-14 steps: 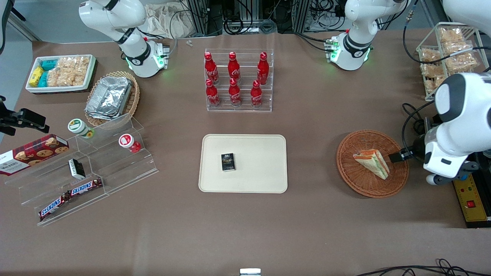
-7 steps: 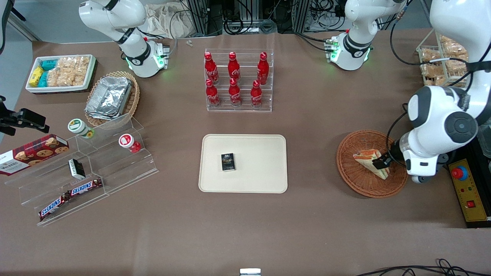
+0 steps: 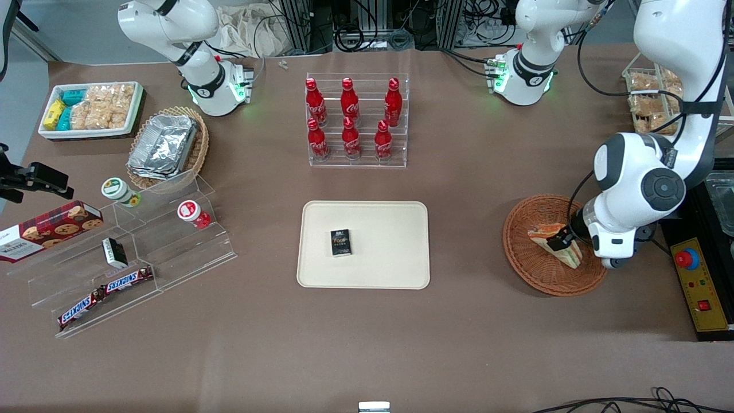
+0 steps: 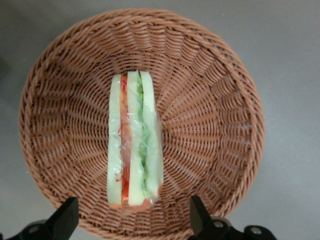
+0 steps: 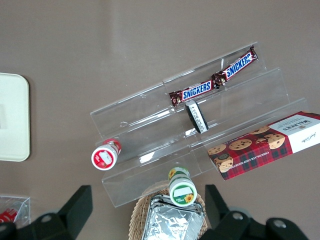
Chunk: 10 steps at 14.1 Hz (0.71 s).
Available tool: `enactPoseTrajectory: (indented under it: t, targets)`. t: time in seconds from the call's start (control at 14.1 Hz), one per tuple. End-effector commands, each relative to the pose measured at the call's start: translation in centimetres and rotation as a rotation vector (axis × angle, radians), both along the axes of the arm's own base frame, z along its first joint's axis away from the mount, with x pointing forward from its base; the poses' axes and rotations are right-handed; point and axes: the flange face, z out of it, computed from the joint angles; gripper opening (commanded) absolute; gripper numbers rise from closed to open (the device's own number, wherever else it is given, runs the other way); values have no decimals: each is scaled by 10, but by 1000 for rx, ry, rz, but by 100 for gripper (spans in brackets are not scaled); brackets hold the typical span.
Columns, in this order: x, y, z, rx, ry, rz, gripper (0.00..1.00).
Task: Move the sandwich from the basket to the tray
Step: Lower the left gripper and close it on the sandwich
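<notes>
Gripper (image 3: 557, 241) of the working arm hangs directly above the sandwich (image 3: 555, 245) in the basket (image 3: 530, 261), its two dark fingers (image 4: 65, 219) spread wide apart, one on each side of the sandwich and not touching it. From the wrist camera, the sandwich (image 4: 134, 140) lies on edge across the middle of the woven basket (image 4: 215, 115), showing pale bread with orange and green layers under clear wrap. Basket and sandwich sit toward the working arm's end of the table. Well apart from them, at the table's middle, lies the tray (image 3: 390, 264), with a small dark box (image 3: 340, 242) resting on it. A clear rack of red bottles (image 3: 350, 119) stands farther from the front camera than the tray.
</notes>
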Motion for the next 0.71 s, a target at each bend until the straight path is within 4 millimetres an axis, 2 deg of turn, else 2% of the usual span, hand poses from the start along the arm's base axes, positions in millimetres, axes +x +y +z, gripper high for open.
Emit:
enactPoseTrajectory:
  t: [0.0, 0.14, 0.28, 0.64]
  targets:
    - [-9, 5, -9, 10, -19, 16, 100]
    - [-11, 5, -14, 8, -8, 17, 99]
    - [-11, 15, -21, 9, -1, 34, 99]
    - [-10, 17, -36, 0, 11, 39, 99]
